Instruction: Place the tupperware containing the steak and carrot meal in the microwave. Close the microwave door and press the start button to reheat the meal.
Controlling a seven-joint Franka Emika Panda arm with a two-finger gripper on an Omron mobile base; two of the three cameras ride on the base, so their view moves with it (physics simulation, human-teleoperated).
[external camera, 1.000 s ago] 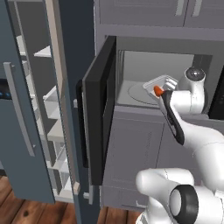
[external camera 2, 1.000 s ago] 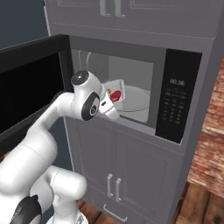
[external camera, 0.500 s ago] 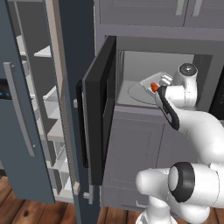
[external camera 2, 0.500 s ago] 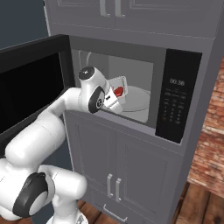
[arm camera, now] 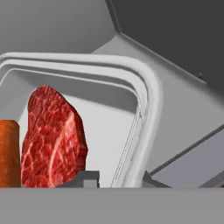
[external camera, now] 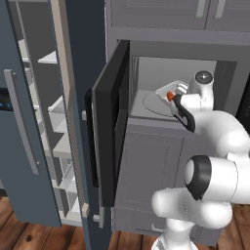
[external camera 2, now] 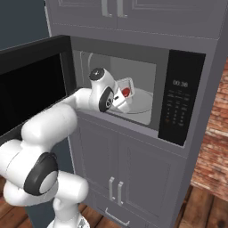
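Tupperware (arm camera: 144, 100) now deeper inside microwave (external camera 2: 147, 111), hand (arm camera: 120, 179) pinching its rim.

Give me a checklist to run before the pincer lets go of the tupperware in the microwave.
1. Microwave door swung wide open: ok.
2. Tupperware inside the microwave cavity, over the turntable: ok.
3. Steak and carrot in the tray: ok.
4. Pincer fingers astride the tray's rim: ok.
5. Tray level: not ok, it looks tilted in the right base view.
6. Tray resting on the turntable: cannot tell; contact is hidden by the hand.
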